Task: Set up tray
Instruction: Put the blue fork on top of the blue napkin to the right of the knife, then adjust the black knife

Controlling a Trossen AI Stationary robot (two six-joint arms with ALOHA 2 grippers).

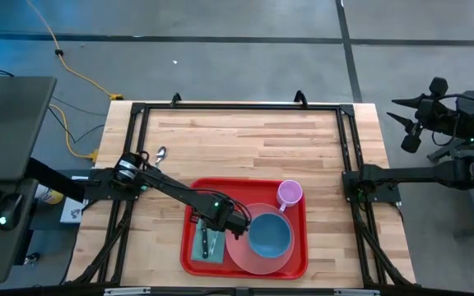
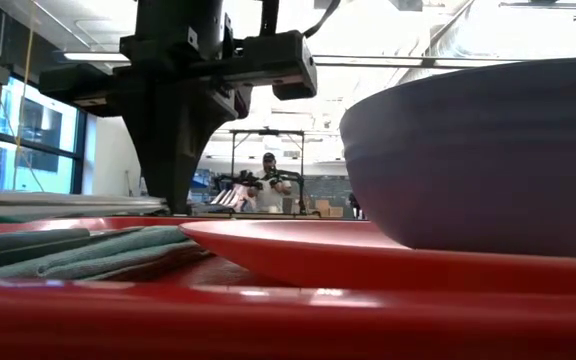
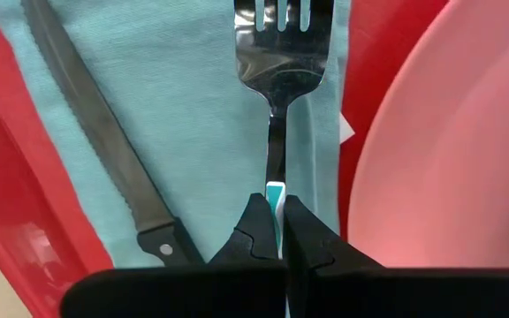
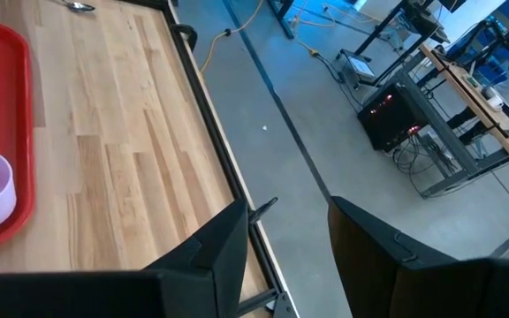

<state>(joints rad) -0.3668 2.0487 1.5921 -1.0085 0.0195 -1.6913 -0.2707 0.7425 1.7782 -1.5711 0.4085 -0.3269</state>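
The red tray (image 1: pixel 189 261) lies at the table's near edge. On its left part a folded teal napkin (image 3: pixel 193 115) carries a black-handled serrated knife (image 3: pixel 104 132) and a fork (image 3: pixel 272 79) side by side. The round pink plate (image 1: pixel 245 255) holds a blue bowl (image 1: pixel 269 234), and a pink cup (image 1: pixel 290 193) stands in the tray's far right corner. My left gripper (image 3: pixel 277 234) is down over the napkin, shut on the fork. My right gripper (image 4: pixel 290 238) is open, parked beyond the table's right edge. My left gripper pinches the fork's handle at its teal part (image 3: pixel 276 196) between the two fingertips (image 3: pixel 256 231). The fingers lie along the fork, with the tines (image 3: pixel 272 13) pointing away from them. The fork's head rests on the napkin.
A spoon (image 1: pixel 161 154) lies on the bare wood left of centre, beyond the tray. The plate's rim (image 3: pixel 414 132) sits close beside the fork. Black frame rails (image 1: pixel 237 105) border the table. The far half of the wooden top is open. A person stands far back in the room (image 2: pixel 268 185).
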